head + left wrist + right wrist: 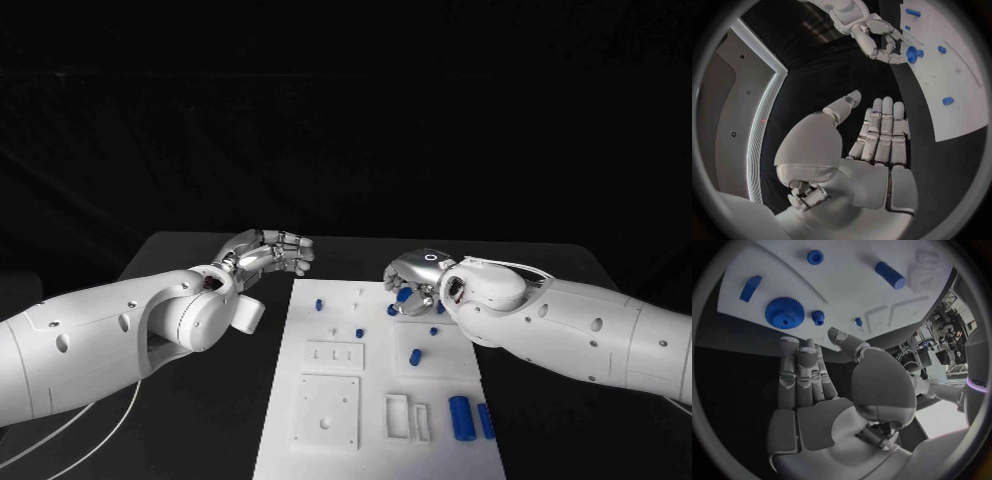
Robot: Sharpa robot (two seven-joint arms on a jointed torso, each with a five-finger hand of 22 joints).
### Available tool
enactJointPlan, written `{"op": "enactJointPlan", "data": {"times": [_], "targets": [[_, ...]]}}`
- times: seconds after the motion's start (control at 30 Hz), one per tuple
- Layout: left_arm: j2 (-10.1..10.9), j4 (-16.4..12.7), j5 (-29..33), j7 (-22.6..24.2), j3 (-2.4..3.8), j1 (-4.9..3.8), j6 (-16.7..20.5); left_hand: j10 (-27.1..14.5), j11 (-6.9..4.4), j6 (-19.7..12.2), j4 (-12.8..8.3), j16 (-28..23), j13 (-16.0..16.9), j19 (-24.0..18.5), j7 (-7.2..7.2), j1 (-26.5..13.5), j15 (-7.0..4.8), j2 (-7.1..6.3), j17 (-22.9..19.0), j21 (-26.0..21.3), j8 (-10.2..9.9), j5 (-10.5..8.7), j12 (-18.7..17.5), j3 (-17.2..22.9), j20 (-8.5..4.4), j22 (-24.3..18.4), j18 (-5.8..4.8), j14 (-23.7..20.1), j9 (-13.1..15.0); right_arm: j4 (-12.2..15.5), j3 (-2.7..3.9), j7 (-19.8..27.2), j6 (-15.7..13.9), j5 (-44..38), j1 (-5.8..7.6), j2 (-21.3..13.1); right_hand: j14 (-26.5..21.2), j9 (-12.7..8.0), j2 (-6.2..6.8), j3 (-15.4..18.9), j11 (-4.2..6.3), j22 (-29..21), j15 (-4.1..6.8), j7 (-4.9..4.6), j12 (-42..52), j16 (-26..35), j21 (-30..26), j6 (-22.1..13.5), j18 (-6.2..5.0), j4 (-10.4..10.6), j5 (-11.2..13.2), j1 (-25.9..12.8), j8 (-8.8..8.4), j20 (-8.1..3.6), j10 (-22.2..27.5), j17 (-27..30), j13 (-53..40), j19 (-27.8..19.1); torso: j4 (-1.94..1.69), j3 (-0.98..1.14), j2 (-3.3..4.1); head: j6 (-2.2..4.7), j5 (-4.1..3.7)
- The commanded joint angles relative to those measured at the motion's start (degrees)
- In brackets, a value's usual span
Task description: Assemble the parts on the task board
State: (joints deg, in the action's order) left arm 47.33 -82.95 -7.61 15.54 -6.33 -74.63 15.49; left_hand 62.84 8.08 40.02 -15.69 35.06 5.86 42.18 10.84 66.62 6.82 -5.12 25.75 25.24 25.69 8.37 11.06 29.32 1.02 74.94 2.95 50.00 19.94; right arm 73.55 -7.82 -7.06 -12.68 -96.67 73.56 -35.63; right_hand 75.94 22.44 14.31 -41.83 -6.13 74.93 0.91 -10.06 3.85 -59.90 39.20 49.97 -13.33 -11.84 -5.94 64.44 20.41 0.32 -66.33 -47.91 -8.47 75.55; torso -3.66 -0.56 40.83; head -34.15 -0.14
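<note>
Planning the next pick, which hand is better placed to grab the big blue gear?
Right. The right hand hovers over the white task board beside the big blue toothed gear, fingers apart; the left hand is off the board.

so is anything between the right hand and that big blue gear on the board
Nothing visible. In the right wrist view the right hand is open, its fingertips pointing toward the large blue gear on the task board, with only bare board and table edge between them.

Your black table (188,255) carries the white task board (378,400), lying flat between the left hand (267,252) and the right hand (415,280), its far end beneath the right hand.
</note>
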Motion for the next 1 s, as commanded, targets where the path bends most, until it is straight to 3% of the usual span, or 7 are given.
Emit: {"op": "enactJointPlan", "data": {"times": [0.03,0.1,0.17,0.57,1.0], "targets": [[-0.1,-0.2,0.3,0.9,0.07,-0.30,-1.2,-0.4,0.08,0.1,-0.4,0.3,-0.1,-0.3,0.83,-0.6,-0.27,-0.04,-0.1,0.3,-0.2,-0.03,-0.2,-0.1,-0.23,1.2,0.46,0.0,-0.1,-0.2,-0.21,-0.4,1.2,-1.8,-0.13,0.2,0.0,-0.1,0.70,0.0,0.16,1.4,-0.31,-0.02,-0.1,-0.4,0.4,-0.4,-1.67,0.4,0.4,0.1,-0.39,-2.24,0.4,0.1,0.1,2.4,0.02,0.12,0.34,-0.03,0.14],[-0.1,-0.2,0.3,0.9,0.07,-0.48,-1.2,-0.5,0.10,0.1,-0.4,0.3,-0.1,-0.3,0.83,-0.6,-0.27,-0.03,-0.1,0.3,-0.2,-0.03,-0.2,-0.1,-0.23,1.2,0.45,0.0,-0.1,-0.6,-0.42,-0.2,0.6,-1.6,-0.22,0.3,0.0,-0.1,0.74,0.0,0.15,1.4,-0.32,-0.02,-0.1,-0.5,0.5,-0.4,-1.67,0.5,0.4,0.1,-0.40,-2.23,0.4,0.1,0.1,2.4,0.04,0.16,0.49,0.02,0.14],[-0.1,-0.2,0.3,0.8,0.07,-0.60,-1.3,-0.5,0.11,0.1,-0.4,0.3,-0.1,-0.3,0.84,-0.7,-0.26,-0.03,-0.1,0.3,-0.2,-0.04,-0.2,0.0,-0.22,1.2,0.45,0.0,-0.1,-0.7,-0.49,-0.2,0.3,-1.4,-0.27,0.2,0.0,-0.1,0.75,0.0,0.14,1.4,-0.33,-0.02,-0.1,-0.5,0.5,-0.4,-1.67,0.5,0.5,0.1,-0.40,-2.21,0.4,0.2,0.1,2.4,-0.11,-0.01,0.74,0.24,0.08],[0.1,-0.5,0.3,0.6,0.07,-1.21,-1.5,-0.5,0.15,0.0,-0.3,0.3,-0.1,-0.3,0.88,-0.8,-0.25,-0.04,-0.1,0.3,-0.3,-0.08,-0.3,0.0,-0.21,1.2,0.44,0.0,-0.1,-0.7,-0.57,-0.2,0.6,-1.6,-0.40,0.3,0.0,0.0,0.59,-0.2,0.29,1.4,-0.20,0.12,0.2,-1.0,1.0,-0.1,-1.67,0.8,0.9,0.5,-0.28,-2.24,-0.2,0.4,0.1,2.3,-0.26,0.20,1.56,0.31,0.01],[0.2,-0.6,0.3,0.4,0.07,-1.41,-1.6,-0.6,0.17,0.0,-0.3,0.3,-0.1,-0.3,0.89,-0.9,-0.24,0.00,-0.1,0.3,-0.3,-0.11,-0.3,0.0,-0.20,1.2,0.43,0.0,-0.1,-1.0,-0.61,-0.4,1.6,-2.2,-0.67,0.5,-0.2,0.3,-0.13,-1.0,1.25,1.4,0.68,0.73,1.4,-1.7,2.0,1.4,-1.67,1.4,2.5,1.1,0.35,-2.25,-3.3,1.1,-1.0,2.1,-0.39,0.17,1.97,0.16,0.12]]}}
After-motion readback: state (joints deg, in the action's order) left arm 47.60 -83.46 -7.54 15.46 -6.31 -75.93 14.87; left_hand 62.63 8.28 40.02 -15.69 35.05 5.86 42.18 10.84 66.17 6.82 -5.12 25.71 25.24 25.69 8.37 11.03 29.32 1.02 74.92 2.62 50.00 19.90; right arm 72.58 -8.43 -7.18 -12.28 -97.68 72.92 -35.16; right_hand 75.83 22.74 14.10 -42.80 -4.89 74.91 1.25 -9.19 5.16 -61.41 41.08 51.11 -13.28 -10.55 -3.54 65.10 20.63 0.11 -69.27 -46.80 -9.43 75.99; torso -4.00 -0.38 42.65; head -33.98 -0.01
